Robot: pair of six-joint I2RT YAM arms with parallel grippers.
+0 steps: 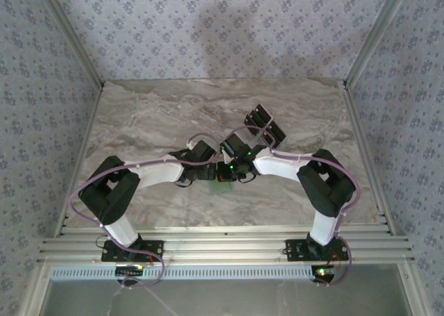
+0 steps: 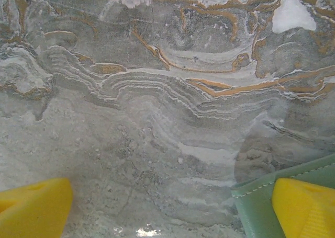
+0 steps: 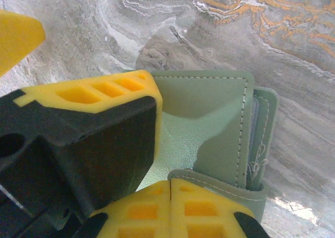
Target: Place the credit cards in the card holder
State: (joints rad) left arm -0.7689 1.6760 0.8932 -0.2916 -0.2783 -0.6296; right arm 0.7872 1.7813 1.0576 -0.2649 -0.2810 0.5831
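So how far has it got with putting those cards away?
Barely started. Done: nothing yet; the credit cards lie loose on the table, away from the card holder. In hand: the left hand, open, and the right hand are both at the card holder, one left finger over its corner, apparently to open it. Left: picking up each card and sliding it in.
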